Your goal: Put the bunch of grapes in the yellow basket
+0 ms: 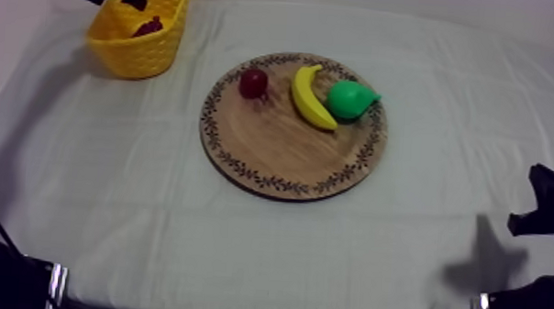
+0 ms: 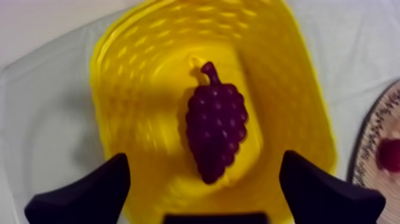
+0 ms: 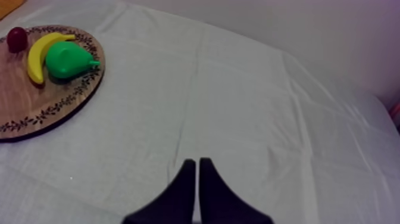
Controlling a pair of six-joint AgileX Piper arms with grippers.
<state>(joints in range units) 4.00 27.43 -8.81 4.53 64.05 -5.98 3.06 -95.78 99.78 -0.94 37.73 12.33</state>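
The grey-white cloth (image 1: 149, 204) covers the whole table and has soft folds in it. The round wooden board (image 1: 291, 157) lies in the middle. The left arm reaches in well away from the board, past its far left side. The left gripper (image 2: 205, 156) hangs over the yellow basket (image 1: 135, 56) and points down into it. Its two black fingers (image 2: 89, 190) are spread wide apart and hold nothing. The bunch of grapes (image 2: 215, 122) is not on the board. It lies flat on the basket's floor, under the gap between the fingers. The right gripper (image 3: 197, 162) hangs high over bare cloth, well off the board's right side. Its fingers are pressed together in a thin wedge with nothing in them. On the board lies the banana (image 1: 310, 99), with the pear (image 1: 350, 98) just beside it and the small red fruit (image 1: 253, 82) near its other side. Seen from above, the basket's wall hides most of the grapes.
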